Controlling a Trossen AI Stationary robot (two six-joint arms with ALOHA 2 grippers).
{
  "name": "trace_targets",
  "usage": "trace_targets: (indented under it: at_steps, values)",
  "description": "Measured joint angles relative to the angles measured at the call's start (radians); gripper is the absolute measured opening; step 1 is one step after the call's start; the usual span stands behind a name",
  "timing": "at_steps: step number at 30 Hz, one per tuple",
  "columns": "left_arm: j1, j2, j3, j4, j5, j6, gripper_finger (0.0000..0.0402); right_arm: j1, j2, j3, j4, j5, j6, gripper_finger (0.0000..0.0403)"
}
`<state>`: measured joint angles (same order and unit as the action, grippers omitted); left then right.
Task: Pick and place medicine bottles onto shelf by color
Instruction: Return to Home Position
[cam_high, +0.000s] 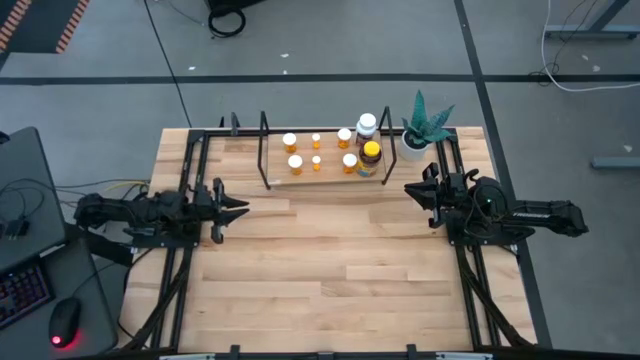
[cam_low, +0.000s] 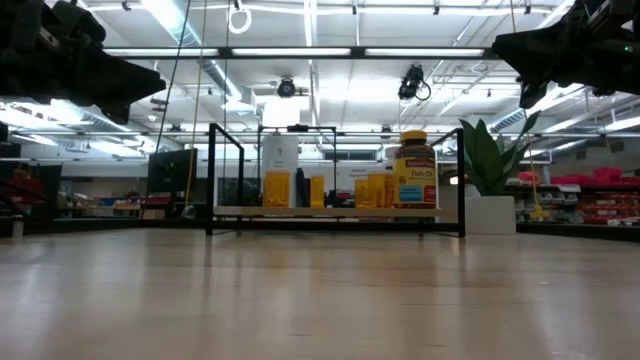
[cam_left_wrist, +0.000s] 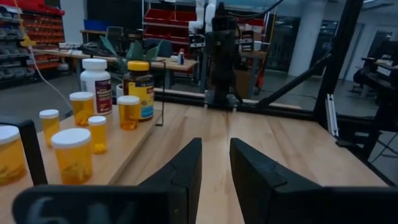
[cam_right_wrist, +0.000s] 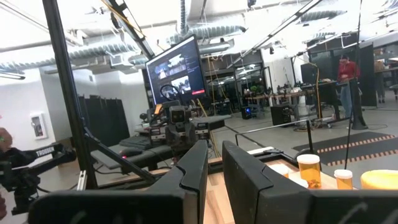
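All eight medicine bottles stand on the shelf, at the far middle of the worktop. Six orange ones sit in two rows. The white bottle and the amber fish-oil bottle with the yellow lid are at the end nearest the potted plant. I see nothing loose on the worktop.

Left tool is well apart from the shelf on its own side, up off the worktop, fingers slightly spread and pinching nothing. Right tool is near the shelf's plant end, also raised, with a narrow gap and empty.

My read: placing is done, you're in the return-to-home step, and it's nearly complete. The next move calls for parking both arms clear of the shelf. Keep the right arm off the wire end loop and the plant as you move it. The colour grouping looks fine from above, but check the orange rows yourself.
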<state>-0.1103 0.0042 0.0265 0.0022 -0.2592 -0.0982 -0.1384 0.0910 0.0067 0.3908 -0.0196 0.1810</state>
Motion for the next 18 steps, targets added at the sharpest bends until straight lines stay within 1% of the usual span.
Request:
trace_targets:
  at_steps: [9,18]
  values:
    - [0.000,0.002,0.000,0.007,-0.002,0.005,0.0098,0.000,0.000,0.000,0.000,0.000,0.000,0.0057]
    - [0.000,0.002,-0.004,0.042,-0.004,0.005,0.0090,0.000,0.000,0.000,0.000,0.000,0.000,0.0057]
